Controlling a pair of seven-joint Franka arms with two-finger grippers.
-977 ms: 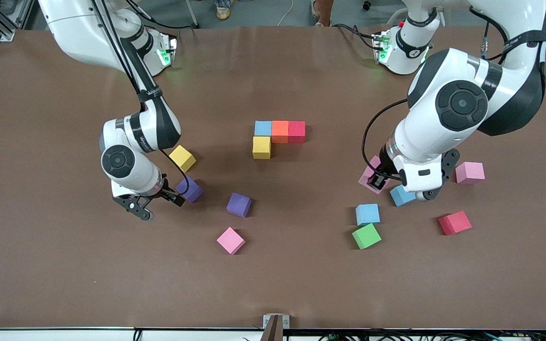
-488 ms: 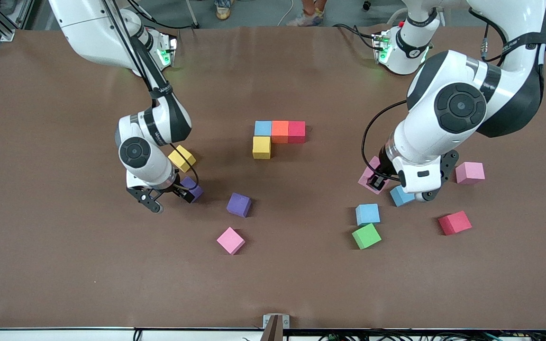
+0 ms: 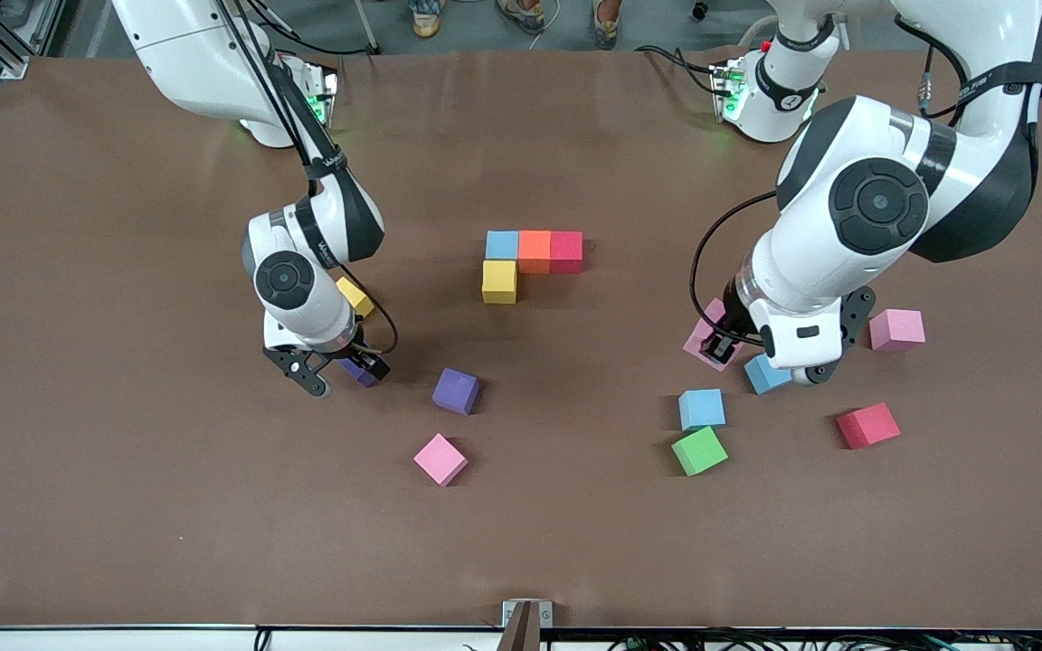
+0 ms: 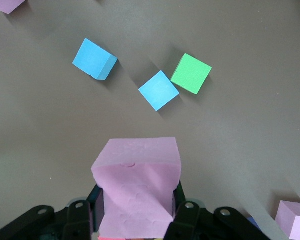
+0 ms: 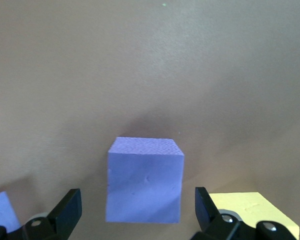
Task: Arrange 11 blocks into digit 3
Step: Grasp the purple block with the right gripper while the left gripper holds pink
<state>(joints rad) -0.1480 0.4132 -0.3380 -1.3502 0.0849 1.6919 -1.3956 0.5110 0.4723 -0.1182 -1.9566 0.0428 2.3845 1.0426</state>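
Right end effector (image 3: pixel 340 369) has shifted toward the table's middle, now over a matte purple foam cube (image 5: pixel 144 180), fingers (image 5: pixel 65 210) spread wide either side of it, apparently not touching. Yellow foam cube (image 3: pixel 355 296) sits just beside it. Left end effector (image 4: pixel 137 210) unchanged: clamped on a pink foam cube (image 4: pixel 138 192) above the brown table (image 3: pixel 123 506). Started digit 3 (image 3: pixel 532 260) lies between the arms.

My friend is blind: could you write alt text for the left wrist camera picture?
The left end effector is shut on a pink block above a brown table. Two blue blocks and a green block lie on it.
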